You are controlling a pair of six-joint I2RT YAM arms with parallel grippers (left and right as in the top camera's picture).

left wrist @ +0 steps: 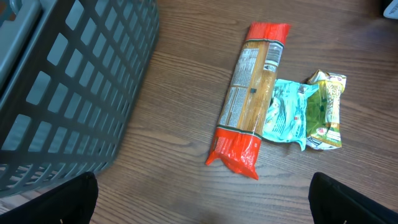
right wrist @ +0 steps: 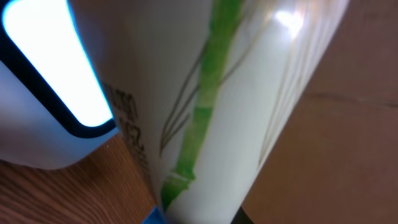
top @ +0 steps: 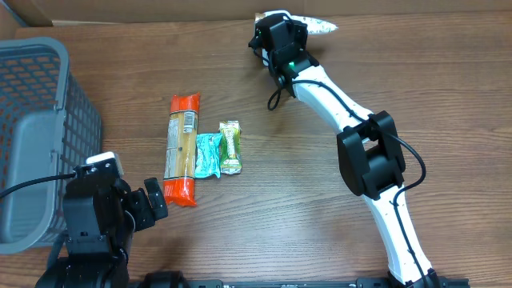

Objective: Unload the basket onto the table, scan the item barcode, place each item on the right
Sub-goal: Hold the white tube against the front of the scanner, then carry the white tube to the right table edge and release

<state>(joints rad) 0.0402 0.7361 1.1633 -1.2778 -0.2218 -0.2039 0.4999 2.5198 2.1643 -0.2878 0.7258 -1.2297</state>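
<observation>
White packet (top: 318, 26), long axis apparently rightward

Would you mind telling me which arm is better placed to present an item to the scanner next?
Right: the right gripper is shut on the white bamboo-print packet, held beside the lit scanner window. The left gripper is open and empty, raised by the basket, short of the pasta pack.

The wooden table (top: 280, 232) carries a basket (top: 76, 104), orange packet (top: 182, 148), teal pouch (top: 209, 154), perhaps a green wrapper (top: 230, 146).
</observation>
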